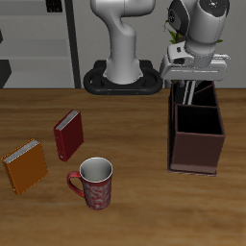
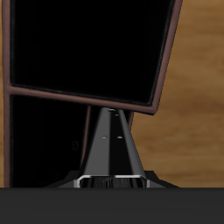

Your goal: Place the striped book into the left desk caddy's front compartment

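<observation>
The left desk caddy (image 1: 197, 144) is a dark maroon-brown box with more than two compartments, standing near the table's back edge. My gripper (image 1: 192, 85) hangs right above its rear half, shut on nothing, its bare fingers pointing down into the caddy's top. In the wrist view my shut fingers reach toward the caddy's inner wall (image 2: 87, 98) between two dark compartments. I cannot tell which compartment their tips are over.
A red book (image 1: 68, 134) and an orange book (image 1: 25, 165) lie on the table across from the caddy. A patterned red mug (image 1: 94, 183) stands near the table's front edge. The robot's base (image 1: 122, 75) is at the back.
</observation>
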Controlling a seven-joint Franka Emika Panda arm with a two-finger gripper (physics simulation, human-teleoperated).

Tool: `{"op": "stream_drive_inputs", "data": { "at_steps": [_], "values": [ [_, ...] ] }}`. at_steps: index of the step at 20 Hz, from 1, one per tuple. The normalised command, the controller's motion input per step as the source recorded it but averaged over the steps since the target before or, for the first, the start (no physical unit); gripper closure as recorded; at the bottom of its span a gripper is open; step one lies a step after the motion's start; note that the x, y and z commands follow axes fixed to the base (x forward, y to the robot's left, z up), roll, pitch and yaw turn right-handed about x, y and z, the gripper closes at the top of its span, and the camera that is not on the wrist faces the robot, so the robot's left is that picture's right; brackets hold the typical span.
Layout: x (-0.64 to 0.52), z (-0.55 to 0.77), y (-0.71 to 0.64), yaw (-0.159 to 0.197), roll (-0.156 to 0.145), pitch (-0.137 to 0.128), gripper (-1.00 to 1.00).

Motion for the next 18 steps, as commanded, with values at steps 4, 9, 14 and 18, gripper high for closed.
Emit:
{"op": "stream_drive_inputs", "data": {
  "at_steps": [4, 9, 14, 18],
  "values": [
    [-0.02, -0.14, -0.06, -0.034, -0.001, 0.015, 1.0],
    [0.02, -0.16, 0.03, -0.02, 0.01, 0.026, 1.0],
    [0.06, -0.21, 0.06, -0.014, 0.009, 0.037, 1.0],
    [0.05, -0.12, -0.02, -0.004, 0.0, 0.017, 1.0]
  ]
}}
